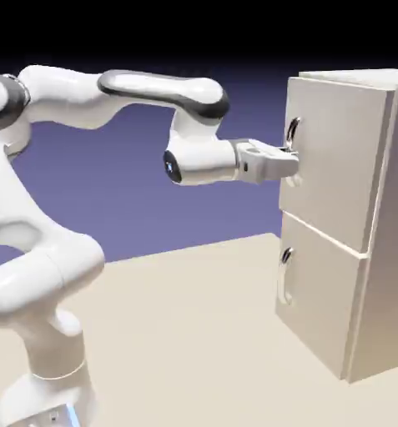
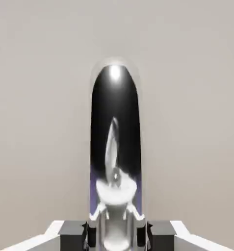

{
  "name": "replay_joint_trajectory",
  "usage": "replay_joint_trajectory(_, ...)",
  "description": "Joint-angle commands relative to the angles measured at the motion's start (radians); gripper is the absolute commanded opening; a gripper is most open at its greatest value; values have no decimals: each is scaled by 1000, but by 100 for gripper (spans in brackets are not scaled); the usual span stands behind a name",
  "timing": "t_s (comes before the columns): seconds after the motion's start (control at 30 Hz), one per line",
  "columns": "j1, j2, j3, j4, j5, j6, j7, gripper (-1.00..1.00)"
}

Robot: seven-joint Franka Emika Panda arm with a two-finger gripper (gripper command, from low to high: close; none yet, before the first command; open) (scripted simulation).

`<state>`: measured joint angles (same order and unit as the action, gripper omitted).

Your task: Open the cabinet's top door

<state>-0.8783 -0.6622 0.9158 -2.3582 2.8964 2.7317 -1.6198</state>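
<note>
The beige cabinet (image 1: 387, 250) stands at the exterior view's right. Its top door (image 1: 340, 167) lies flush with the front and looks closed. A curved silver handle (image 1: 293, 130) sits near that door's left edge. My gripper (image 1: 290, 160) reaches in level from the left and is shut on this handle. In the hand view the chrome handle (image 2: 115, 122) runs upright against the pale door (image 2: 192, 98). Its lower end passes between my gripper (image 2: 116, 238), whose grey fingertips (image 2: 74, 234) press it from both sides.
Below the top door is the lower door (image 1: 323, 296) with its own curved handle (image 1: 284, 279), also closed. The cabinet stands on the beige table (image 1: 193, 334). My arm's elbow arches high at the exterior view's upper left.
</note>
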Motion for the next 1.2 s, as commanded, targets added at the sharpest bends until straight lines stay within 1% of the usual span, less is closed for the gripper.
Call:
replay_joint_trajectory(0.0,36,19,-33,-7,0,-2,-27,-100)
replay_joint_trajectory(0.23,290,104,-269,-47,-21,-11,-166,-100)
replay_joint_trajectory(0.4,415,61,-411,-139,-235,-89,-23,-100)
replay_joint_trajectory(0.57,498,6,-541,-228,-453,-191,111,-100)
replay_joint_trajectory(0.9,544,-80,-797,-354,-888,-480,307,-100)
replay_joint_trajectory(1.17,505,-44,-1025,-346,-1231,-804,374,-100)
